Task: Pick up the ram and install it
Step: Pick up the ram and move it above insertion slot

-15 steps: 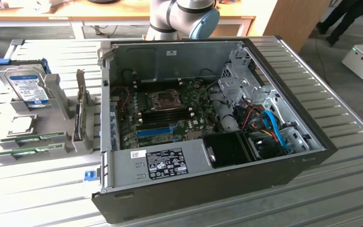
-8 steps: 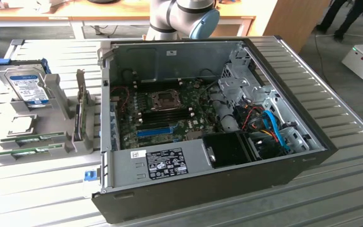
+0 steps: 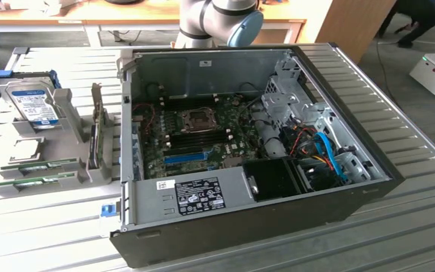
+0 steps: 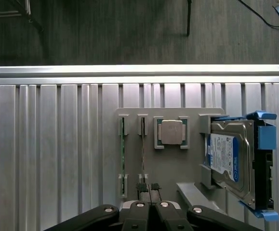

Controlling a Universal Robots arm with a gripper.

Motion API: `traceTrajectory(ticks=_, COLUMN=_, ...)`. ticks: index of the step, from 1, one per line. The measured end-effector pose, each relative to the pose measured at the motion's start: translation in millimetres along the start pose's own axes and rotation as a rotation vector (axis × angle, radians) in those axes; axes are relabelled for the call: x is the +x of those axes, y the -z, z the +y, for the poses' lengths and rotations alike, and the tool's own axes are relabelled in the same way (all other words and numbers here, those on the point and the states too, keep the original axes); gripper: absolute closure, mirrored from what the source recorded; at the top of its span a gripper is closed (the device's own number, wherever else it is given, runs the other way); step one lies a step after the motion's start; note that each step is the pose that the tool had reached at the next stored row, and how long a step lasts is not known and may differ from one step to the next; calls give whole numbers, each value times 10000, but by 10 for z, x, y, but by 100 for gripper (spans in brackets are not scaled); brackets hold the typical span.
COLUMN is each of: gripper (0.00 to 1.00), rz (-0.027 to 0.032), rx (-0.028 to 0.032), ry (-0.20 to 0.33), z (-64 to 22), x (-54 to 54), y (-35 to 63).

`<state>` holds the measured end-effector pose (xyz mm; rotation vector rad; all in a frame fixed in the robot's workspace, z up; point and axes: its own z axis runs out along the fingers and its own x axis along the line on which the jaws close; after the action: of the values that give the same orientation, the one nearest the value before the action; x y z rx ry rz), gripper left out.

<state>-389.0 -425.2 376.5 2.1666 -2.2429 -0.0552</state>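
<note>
Gripper (image 4: 151, 211) jaws are shut together on nothing, at the edge of the grey holder (image 4: 168, 168). Ram (image 4: 122, 149) stands on edge in a holder slot, lower left in the exterior view. Drive (image 4: 240, 159) alongside bears a blue-white label (image 4: 220, 153), case (image 3: 225, 232) a white sticker (image 3: 199, 195); neither print is legible.

Two thin green boards, lower left of the exterior frame. Each stands on edge in its own slot of the grey holder (image 4: 173, 166), parallel and just apart. Upper ram (image 3: 42, 165); lower ram (image 3: 34, 181), closest to the frame's bottom. Both run left-right, right ends slightly higher. From the wrist: lower ram (image 4: 122, 154) a narrow green line, upper ram (image 4: 143, 151) darker — both edge-on.
</note>
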Motion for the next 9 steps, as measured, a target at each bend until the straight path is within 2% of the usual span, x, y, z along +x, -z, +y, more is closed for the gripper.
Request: traceTrajectory(ticks=9, gripper=89, rz=-1, rx=0, ry=10, z=-16, x=0, y=1)
